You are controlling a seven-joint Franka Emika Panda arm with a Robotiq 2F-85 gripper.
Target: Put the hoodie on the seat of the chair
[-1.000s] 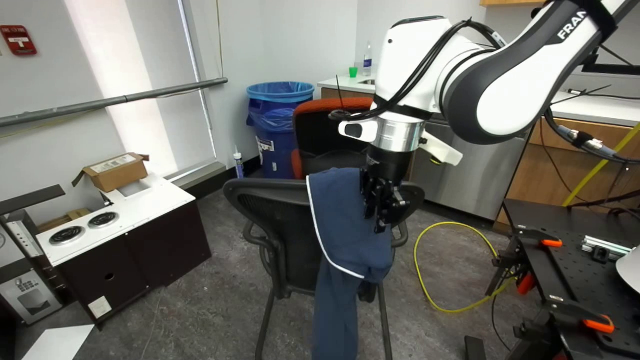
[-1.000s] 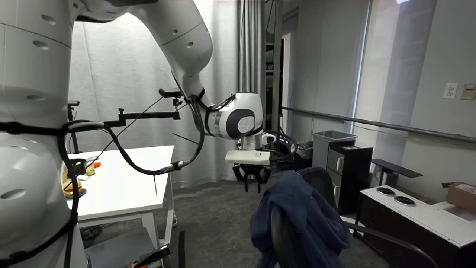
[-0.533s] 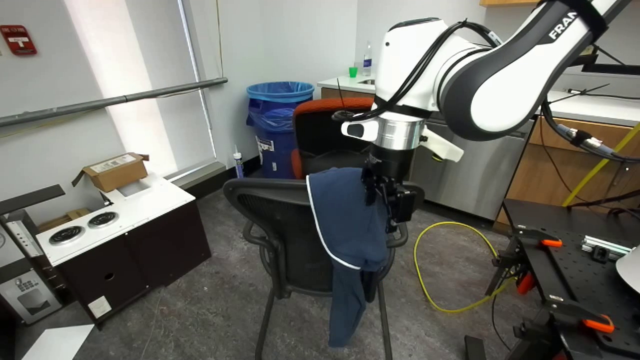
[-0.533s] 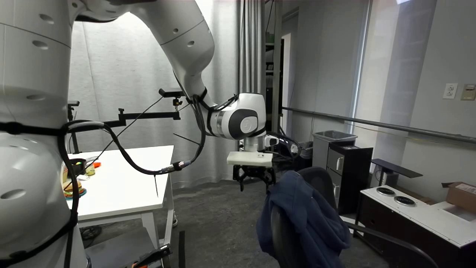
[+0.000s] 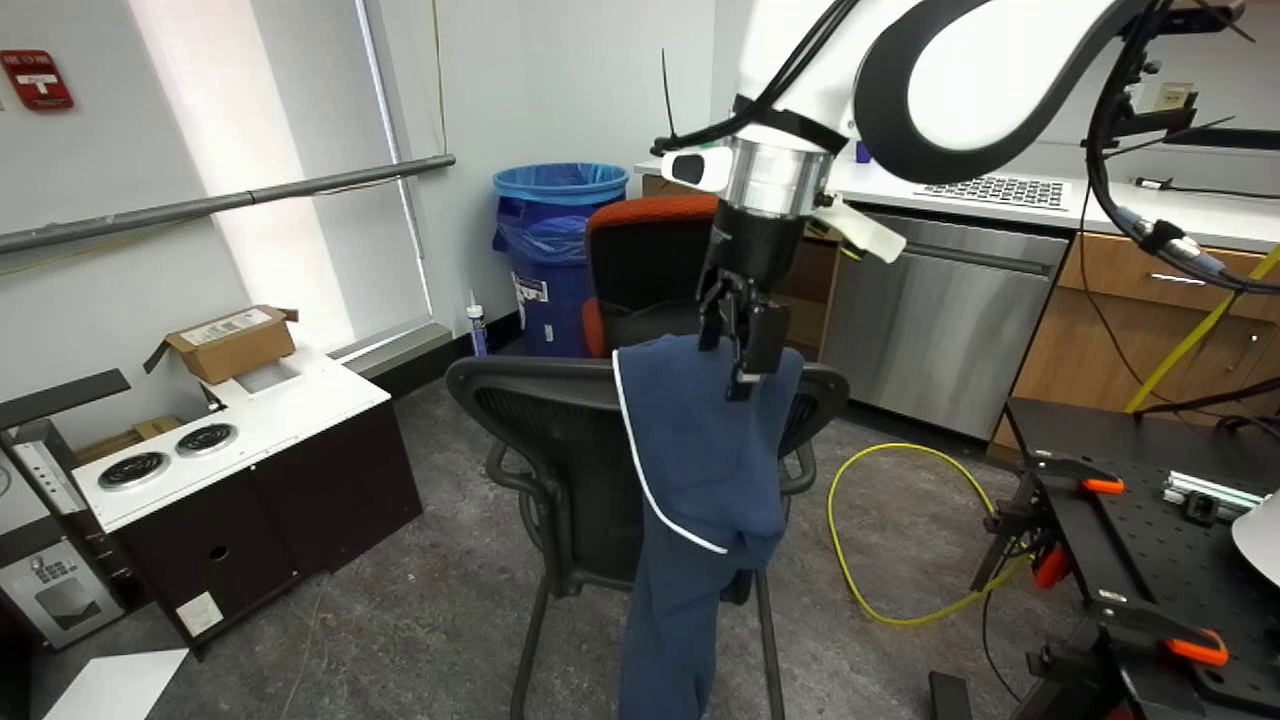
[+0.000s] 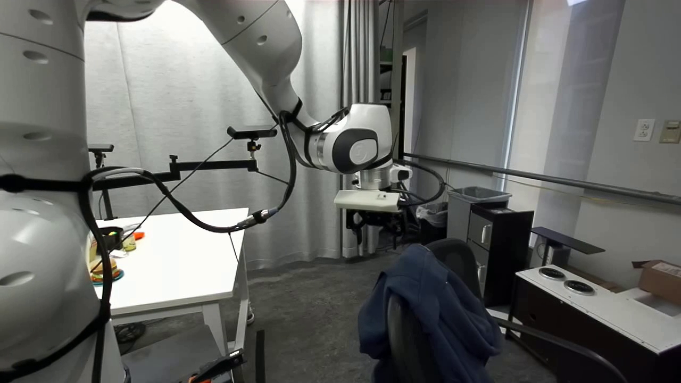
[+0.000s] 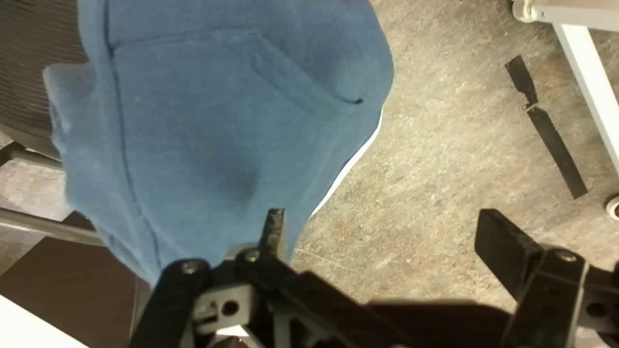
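Observation:
The dark blue hoodie is draped over the top of the black mesh chair's backrest, with a long part hanging down behind it. In an exterior view the hoodie also covers much of the chair's edge. My gripper hovers above and beside the draped cloth, apart from it. The wrist view shows the gripper wide open, with floor between its fingertips; the hoodie lies beyond one finger. Cloth and backrest hide the chair's seat.
A second chair with red-orange edging stands behind, next to a blue bin. A toy kitchen is at the left, and a black worktable at the right. Elsewhere stands a white table.
My gripper's fingers spread apart, then the arm rose away from the cloth. The hoodie's hanging part swung to one side and back, while its top stays over the backrest. The chair has not moved.

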